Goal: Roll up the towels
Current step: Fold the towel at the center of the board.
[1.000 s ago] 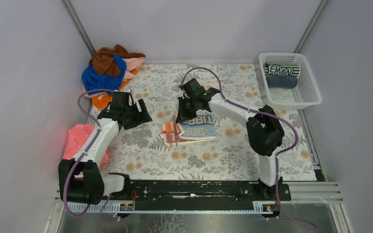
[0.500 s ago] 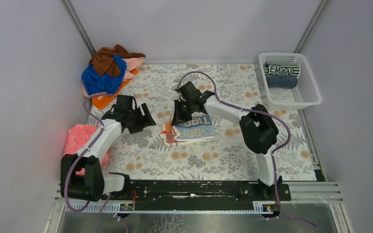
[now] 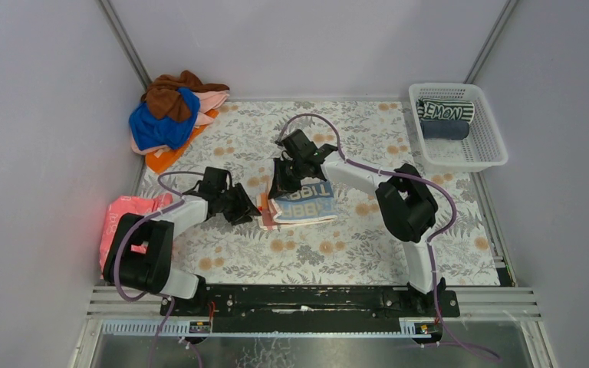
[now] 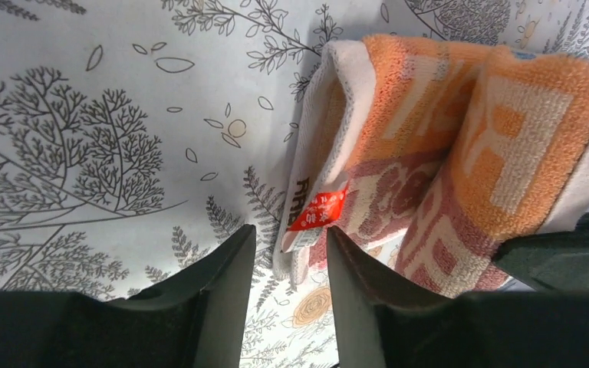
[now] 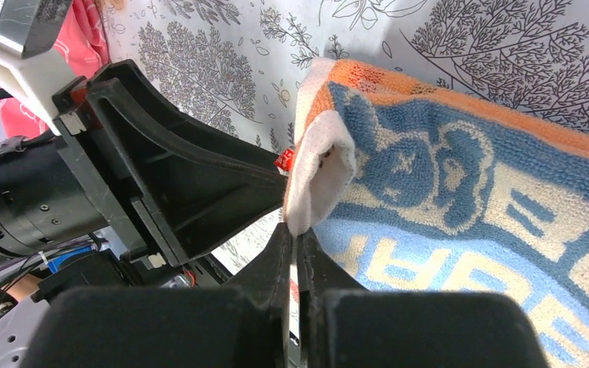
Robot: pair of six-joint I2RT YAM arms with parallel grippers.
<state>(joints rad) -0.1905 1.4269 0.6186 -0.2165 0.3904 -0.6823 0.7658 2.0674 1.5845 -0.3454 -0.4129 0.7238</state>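
Observation:
A folded blue, orange and white printed towel [image 3: 301, 204] lies at the middle of the floral mat. My right gripper [image 3: 282, 186] is shut on its white folded corner [image 5: 316, 180] and holds that corner up at the towel's far left. My left gripper [image 3: 255, 210] is open, low over the mat at the towel's left edge. Its jaws stand either side of the white hem with a red tag [image 4: 318, 217], with mat showing between them. The towel's orange side [image 4: 460, 146] fills the right of the left wrist view.
A heap of brown, blue, pink and orange towels [image 3: 172, 115] lies at the back left corner. A pink towel [image 3: 126, 218] lies at the left edge. A white basket [image 3: 494, 150] at the back right holds two rolled towels [image 3: 445, 117].
My left gripper has moved right and down across the mat to the towel's left edge. My right gripper has shifted slightly left, still shut on the towel corner.

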